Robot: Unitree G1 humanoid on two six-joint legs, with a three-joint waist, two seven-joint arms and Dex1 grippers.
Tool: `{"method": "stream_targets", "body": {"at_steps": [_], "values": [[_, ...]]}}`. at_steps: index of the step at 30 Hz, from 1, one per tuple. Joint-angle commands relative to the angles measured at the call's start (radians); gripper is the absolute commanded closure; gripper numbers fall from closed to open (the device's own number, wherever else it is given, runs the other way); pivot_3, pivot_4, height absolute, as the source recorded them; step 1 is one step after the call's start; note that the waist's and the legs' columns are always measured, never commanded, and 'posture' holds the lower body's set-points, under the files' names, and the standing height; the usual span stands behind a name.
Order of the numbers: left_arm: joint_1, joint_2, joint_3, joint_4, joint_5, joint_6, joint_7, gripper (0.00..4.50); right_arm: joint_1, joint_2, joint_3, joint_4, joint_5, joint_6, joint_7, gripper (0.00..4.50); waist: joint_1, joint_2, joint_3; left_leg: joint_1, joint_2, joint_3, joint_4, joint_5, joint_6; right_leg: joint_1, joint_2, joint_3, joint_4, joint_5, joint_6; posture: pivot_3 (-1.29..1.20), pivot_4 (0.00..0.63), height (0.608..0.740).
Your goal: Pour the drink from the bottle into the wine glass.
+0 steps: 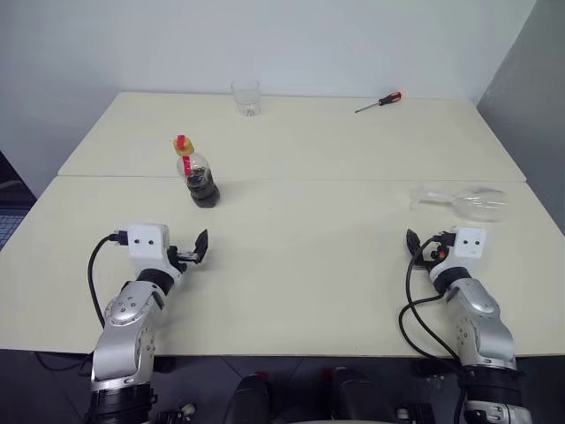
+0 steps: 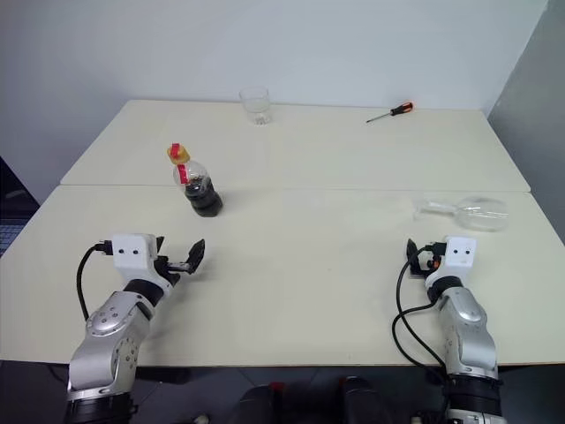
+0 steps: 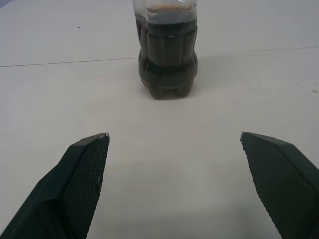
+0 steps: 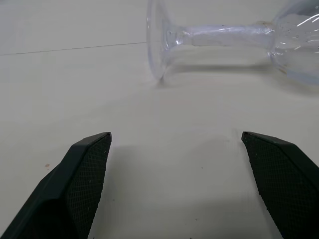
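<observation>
I am holding my left hand [image 1: 196, 250] wide open and empty just above the bench [image 1: 300, 265], with the bottle [image 1: 198, 175] standing upright straight ahead of it, well beyond my fingers and with the drink [image 3: 167, 59] inside. My right hand [image 1: 422, 248] is spread open and empty too, and the wine glass [image 1: 466, 201] is lying on its side just ahead of it, foot nearest my fingers. Nothing is poured yet: I am judging that the glass needs standing up and the bottle needs gripping before any pouring.

Head stereo pair: high, looking forward and down over the whole table [image 1: 291, 265]; both eyes share the same scene. Left wrist camera: low, level, close behind the bottle [image 3: 167, 55]. Right wrist camera: low, close on the toppled wine glass [image 4: 224, 40].
</observation>
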Motion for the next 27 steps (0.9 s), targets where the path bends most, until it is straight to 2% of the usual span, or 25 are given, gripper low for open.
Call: {"method": "stream_targets", "body": {"at_steps": [1,9,18,21,27], "values": [[-0.008,0.008,-0.003,-0.029,0.003,0.016,0.004,0.00,-0.011,-0.011,-0.009,-0.048,0.008,-0.007,-0.001,0.03,0.000,0.000,0.000,0.000,0.000,0.000,0.000,0.000,0.000,0.000,0.000,0.000,0.000,0.000,0.000,0.00,0.150,0.740],[0.019,0.000,0.011,-0.052,0.002,0.012,0.017,0.00,0.040,-0.045,0.035,-0.138,0.008,0.008,0.069,0.03,0.000,0.000,0.000,0.000,0.000,0.000,0.000,0.000,0.000,0.000,0.000,0.000,0.000,0.000,0.000,0.00,0.150,0.740],[0.104,-0.037,-0.048,-0.158,0.019,0.028,0.037,0.00,0.199,-0.189,0.173,-0.413,0.090,0.064,0.342,0.03,0.000,0.000,0.000,0.000,0.000,0.000,0.000,0.000,0.000,0.001,0.000,0.000,0.000,-0.002,0.003,0.00,0.150,0.740],[0.111,-0.049,-0.055,-0.172,0.025,0.031,0.052,0.00,0.196,-0.215,0.184,-0.412,0.100,0.058,0.385,0.03,0.000,0.000,0.000,0.001,0.000,-0.001,0.000,0.000,0.000,0.001,0.000,0.000,0.000,-0.002,0.004,0.00,0.150,0.740],[0.124,-0.065,-0.054,-0.190,0.040,0.023,0.083,0.00,0.162,-0.196,0.163,-0.348,0.086,0.041,0.355,0.03,0.001,0.000,0.000,0.002,0.000,-0.001,0.000,0.000,0.000,0.003,0.001,0.000,0.000,-0.002,0.004,0.00,0.150,0.740]]}}
